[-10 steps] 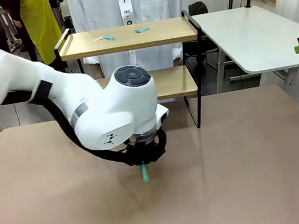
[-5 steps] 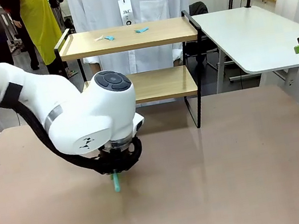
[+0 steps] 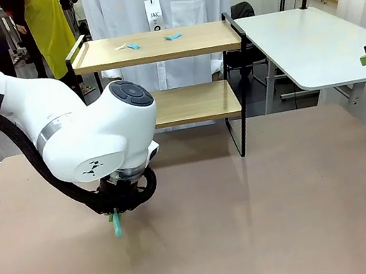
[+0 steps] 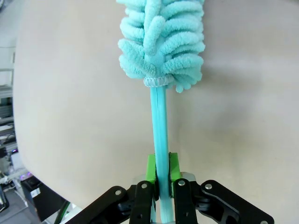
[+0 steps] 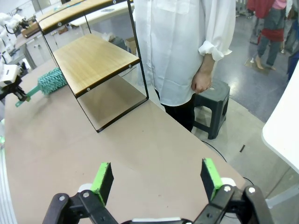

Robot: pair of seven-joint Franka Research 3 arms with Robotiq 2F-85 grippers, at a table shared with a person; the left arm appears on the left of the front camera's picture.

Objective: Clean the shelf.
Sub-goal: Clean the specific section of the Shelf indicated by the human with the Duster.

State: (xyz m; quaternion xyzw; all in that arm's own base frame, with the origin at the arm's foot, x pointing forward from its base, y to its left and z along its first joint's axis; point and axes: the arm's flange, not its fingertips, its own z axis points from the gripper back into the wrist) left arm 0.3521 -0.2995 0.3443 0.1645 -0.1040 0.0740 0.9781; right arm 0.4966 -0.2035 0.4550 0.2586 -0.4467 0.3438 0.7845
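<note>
gripping fluffy teal microfibre duster (image 4: 161, 42) by its handle in left gripper (image 4: 161, 169), above tan worktop's (image 3: 289, 217) left half; right gripper (image 5: 157, 179) released, empty.

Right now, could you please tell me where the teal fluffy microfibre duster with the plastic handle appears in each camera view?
Front view: lower left, a teal stub of the duster pokes out beneath the left gripper.
Left wrist view: centre, handle running from the shut gripper to the fluffy head at top.
Right wrist view: far left, beside the black-framed wooden shelf.
Shared landmark: the tan tabletop beneath it.
</note>
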